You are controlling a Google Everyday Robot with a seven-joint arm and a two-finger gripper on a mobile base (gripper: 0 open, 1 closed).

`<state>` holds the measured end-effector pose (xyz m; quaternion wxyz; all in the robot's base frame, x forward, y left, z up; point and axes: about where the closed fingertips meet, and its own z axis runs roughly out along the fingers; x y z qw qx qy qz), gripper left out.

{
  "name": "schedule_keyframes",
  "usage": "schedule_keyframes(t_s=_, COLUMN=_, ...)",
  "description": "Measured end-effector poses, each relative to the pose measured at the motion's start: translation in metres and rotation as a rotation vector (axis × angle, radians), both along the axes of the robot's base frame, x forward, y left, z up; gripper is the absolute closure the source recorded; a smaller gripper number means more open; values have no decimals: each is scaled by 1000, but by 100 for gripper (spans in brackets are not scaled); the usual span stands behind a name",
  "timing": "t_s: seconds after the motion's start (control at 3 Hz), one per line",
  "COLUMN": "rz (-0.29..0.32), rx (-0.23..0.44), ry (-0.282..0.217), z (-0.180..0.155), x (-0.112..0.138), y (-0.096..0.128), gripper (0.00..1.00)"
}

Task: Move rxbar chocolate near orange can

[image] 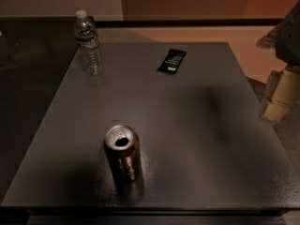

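Note:
The rxbar chocolate (171,60) is a flat black wrapped bar with white lettering, lying flat near the far edge of the grey table (187,125), right of centre. The orange can (122,152) stands upright near the front edge, left of centre, showing its silver top and open tab hole. The bar and the can are far apart. My gripper (279,95) shows at the right edge of the view, off the table's right side, with pale fingers below a dark arm body (290,32). It is away from both objects and holds nothing that I can see.
A clear plastic water bottle (88,43) with a white cap stands upright at the table's far left corner. A dark floor lies to the left, a lighter floor and a wall behind.

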<state>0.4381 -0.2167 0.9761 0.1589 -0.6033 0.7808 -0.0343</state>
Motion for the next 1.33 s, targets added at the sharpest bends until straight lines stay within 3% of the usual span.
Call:
schedule_keyframes(t_s=0.67, rz=-10, rx=18, ry=-5, z=-1, x=8, y=5, gripper=0)
schedule_keyframes(t_s=1.33, rz=-144, rx=137, ry=-21, z=-16, x=64, y=20, gripper=0)
